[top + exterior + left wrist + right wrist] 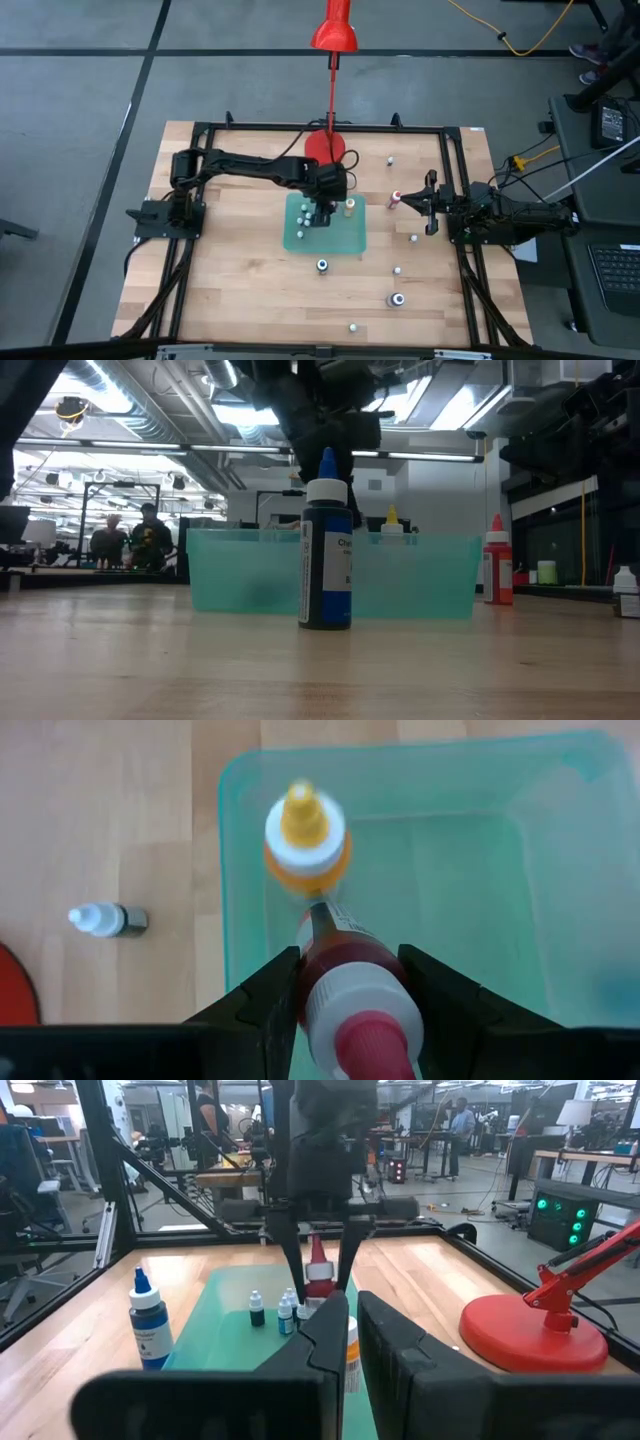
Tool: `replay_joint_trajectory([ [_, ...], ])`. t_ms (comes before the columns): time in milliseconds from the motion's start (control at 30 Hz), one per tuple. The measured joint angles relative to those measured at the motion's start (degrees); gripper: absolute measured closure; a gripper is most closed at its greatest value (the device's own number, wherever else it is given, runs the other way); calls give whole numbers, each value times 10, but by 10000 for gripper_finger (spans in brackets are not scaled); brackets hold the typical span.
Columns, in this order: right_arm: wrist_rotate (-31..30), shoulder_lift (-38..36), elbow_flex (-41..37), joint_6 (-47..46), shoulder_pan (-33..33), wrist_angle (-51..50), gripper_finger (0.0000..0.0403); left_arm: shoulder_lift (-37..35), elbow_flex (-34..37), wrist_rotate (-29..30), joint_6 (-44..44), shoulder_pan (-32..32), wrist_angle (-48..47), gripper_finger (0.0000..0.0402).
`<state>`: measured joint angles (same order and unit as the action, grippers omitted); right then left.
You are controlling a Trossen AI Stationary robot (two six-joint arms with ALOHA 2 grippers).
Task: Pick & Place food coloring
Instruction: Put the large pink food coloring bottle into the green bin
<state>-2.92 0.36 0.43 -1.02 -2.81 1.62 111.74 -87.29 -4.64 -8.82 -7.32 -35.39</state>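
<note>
Left jaws (345, 995): squeeze the small red plastic bottle with white collar (345, 980), ready to drop.
Below jaws: see-through green plastic tub (520, 870).
Right jaws (352, 1342): closed, empty, waiting.

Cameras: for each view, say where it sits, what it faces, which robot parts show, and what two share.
High: overhead, looking straight down at table; both arms.
Low: table height, level; blue bottle before tray, arm above.
Left wrist: down past left gripper holding red bottle.
Right wrist: past right gripper toward left arm.
Shared: both wrists see red bottle.
</note>
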Motion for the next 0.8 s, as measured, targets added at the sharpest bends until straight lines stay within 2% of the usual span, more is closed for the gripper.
replay_joint_trajectory([
  [400,0,0,0,0,0,0,372,13,0,6,-10,-11,-31,256],
  [633,0,0,0,0,0,0,372,17,-62,5,-23,-10,-95,256],
  [800,0,0,0,0,0,0,372,33,-72,6,-28,-14,-118,256],
])
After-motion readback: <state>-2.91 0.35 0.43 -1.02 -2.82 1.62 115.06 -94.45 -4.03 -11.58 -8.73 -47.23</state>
